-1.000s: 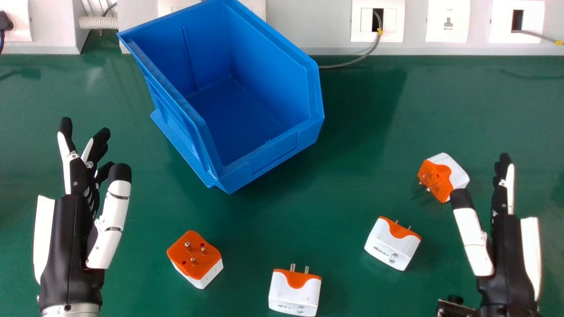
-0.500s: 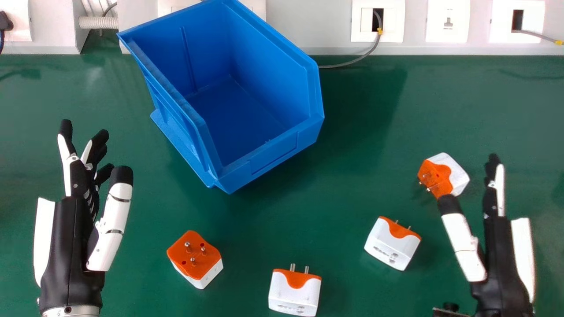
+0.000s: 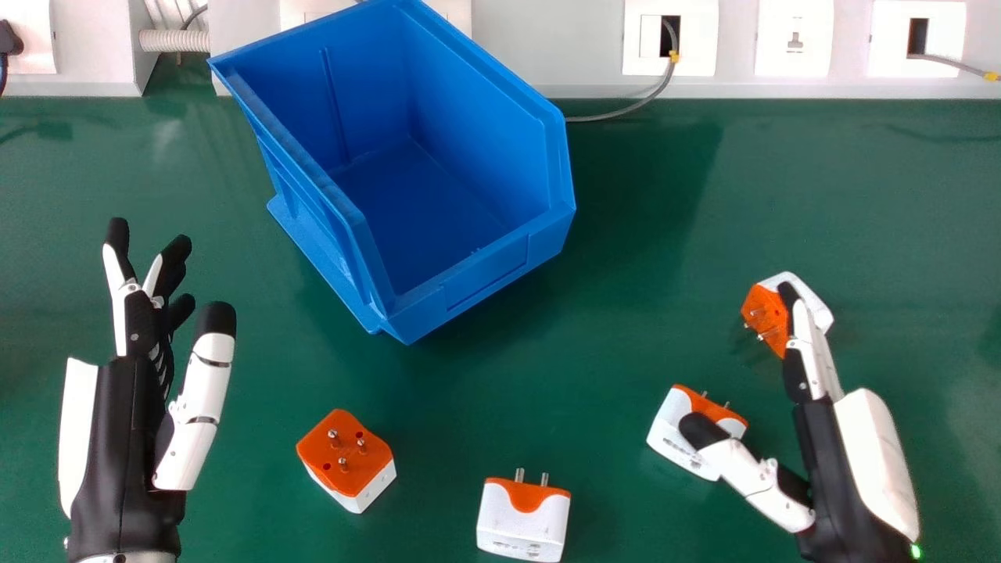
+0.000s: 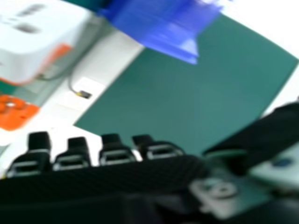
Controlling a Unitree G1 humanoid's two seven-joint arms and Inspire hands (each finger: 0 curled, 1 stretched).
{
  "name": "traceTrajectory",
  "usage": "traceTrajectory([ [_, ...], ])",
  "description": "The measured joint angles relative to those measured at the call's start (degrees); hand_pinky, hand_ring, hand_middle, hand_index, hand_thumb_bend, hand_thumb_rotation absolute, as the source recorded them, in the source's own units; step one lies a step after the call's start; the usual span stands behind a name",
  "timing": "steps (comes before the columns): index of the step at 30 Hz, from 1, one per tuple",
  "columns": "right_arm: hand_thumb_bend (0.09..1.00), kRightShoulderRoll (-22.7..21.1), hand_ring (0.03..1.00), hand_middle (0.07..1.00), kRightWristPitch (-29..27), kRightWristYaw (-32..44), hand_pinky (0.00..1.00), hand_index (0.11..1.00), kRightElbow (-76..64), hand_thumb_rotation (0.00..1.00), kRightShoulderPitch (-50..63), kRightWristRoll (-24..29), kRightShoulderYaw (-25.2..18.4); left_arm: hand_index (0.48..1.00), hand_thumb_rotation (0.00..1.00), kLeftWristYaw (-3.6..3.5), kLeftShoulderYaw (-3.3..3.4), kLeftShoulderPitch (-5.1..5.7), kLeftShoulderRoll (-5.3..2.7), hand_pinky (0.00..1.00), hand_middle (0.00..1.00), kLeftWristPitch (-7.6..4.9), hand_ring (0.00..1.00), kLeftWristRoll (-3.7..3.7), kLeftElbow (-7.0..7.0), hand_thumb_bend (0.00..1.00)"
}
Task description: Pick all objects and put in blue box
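Note:
Between two adapters on the right of the head view, my right hand [image 3: 837, 461] is open, its fingers overlapping the far-right orange-and-white adapter [image 3: 758, 309] and its thumb overlapping a second adapter [image 3: 674, 422]. Whether it touches either I cannot tell. Nearer the front lie a third adapter [image 3: 522, 522], pins pointing away, and a fourth [image 3: 340, 442] with orange pin face up. The tilted-looking blue box [image 3: 461, 195] stands at the back, its inside bare. My left hand [image 3: 117, 438] is open at the left. In the right hand view appear my right hand [image 4: 117, 156], an adapter [image 4: 32, 42] and the blue box [image 4: 159, 28].
A white trunking [image 3: 547, 47] with sockets runs along the back of the green table [image 3: 485, 375]. One grey cable [image 3: 626, 109] drops from a socket and passes behind the box; another cable [image 3: 950, 61] is at the far right.
My right hand has swung leftward and turned, bringing its fingers over the far-right adapter and its thumb over the one nearer the front. The left hand has drawn back slightly. The adapters have not moved.

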Motion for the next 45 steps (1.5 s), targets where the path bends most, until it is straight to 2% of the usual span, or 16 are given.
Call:
traceTrajectory([
  [4, 0.729, -0.94, 0.889, 0.92, 2.96, -0.59, 0.76, 0.9, 0.03, 0.74, -0.9, -2.47, 0.97, 0.938, 0.84, -0.18, -0.01, 0.35, 0.0, 0.97, 0.96, 0.11, 0.97, -0.2, -0.83, 0.42],
  [7, 0.729, -1.88, 0.886, 0.914, 5.37, -1.01, 0.77, 0.891, 0.2, 0.75, -1.82, -3.66, 1.83, 0.94, 0.83, -0.62, -0.01, 0.56, 0.0, 0.96, 0.96, 0.18, 0.97, -1.13, -1.41, 0.42],
  [12, 0.745, -2.86, 0.857, 0.892, 10.94, -1.51, 0.75, 0.869, 1.06, 0.71, -2.87, -7.18, 3.6, 0.935, 0.81, -0.71, 0.01, 1.02, -0.01, 0.96, 0.95, 0.81, 0.97, -1.17, -2.16, 0.45],
  [17, 0.738, -4.07, 0.861, 0.883, 15.67, -3.76, 0.76, 0.855, 2.9, 0.7, -4.48, -10.58, 5.54, 0.936, 0.83, -0.65, 0.02, 1.41, -0.05, 0.96, 0.95, 1.44, 0.97, -1.11, -3.07, 0.43],
  [21, 0.727, -4.52, 0.852, 0.875, 18.56, -4.64, 0.74, 0.847, 3.76, 0.64, -5.41, -12.23, 7.1, 0.932, 0.83, -0.57, 0.02, 1.74, -0.14, 0.97, 0.95, 2.6, 0.97, -1.1, -3.98, 0.45],
  [29, 0.697, -5.57, 0.821, 0.841, 21.12, -9.16, 0.71, 0.808, 6.94, 0.56, -7.19, -14.25, 10.72, 0.934, 0.84, -0.49, 0.04, 2.43, -0.39, 0.98, 0.95, 2.74, 0.97, -1.1, -4.44, 0.46],
  [31, 0.686, -5.75, 0.83, 0.846, 21.72, -9.84, 0.73, 0.811, 7.52, 0.56, -7.74, -14.39, 11.49, 0.941, 0.84, -0.5, 0.04, 2.61, -0.44, 0.99, 0.96, 2.76, 0.98, -1.09, -4.6, 0.42],
  [35, 0.679, -6.01, 0.826, 0.84, 22.78, -10.17, 0.72, 0.803, 8.35, 0.54, -8.9, -14.38, 12.34, 0.937, 0.85, -0.46, 0.05, 2.82, -0.5, 0.98, 0.95, 2.75, 0.97, -1.06, -4.66, 0.44],
  [39, 0.663, -6.17, 0.826, 0.838, 23.91, -10.51, 0.72, 0.804, 9.07, 0.54, -9.79, -14.37, 13.37, 0.942, 0.85, -0.46, 0.05, 2.91, -0.6, 1.0, 0.96, 2.73, 0.98, -1.08, -4.66, 0.41],
  [45, 0.654, -6.29, 0.813, 0.829, 25.31, -10.42, 0.71, 0.799, 9.49, 0.48, -10.74, -14.22, 14.32, 0.944, 0.85, -0.47, 0.05, 3.0, -0.63, 1.0, 0.96, 2.72, 0.98, -1.1, -4.73, 0.45],
])
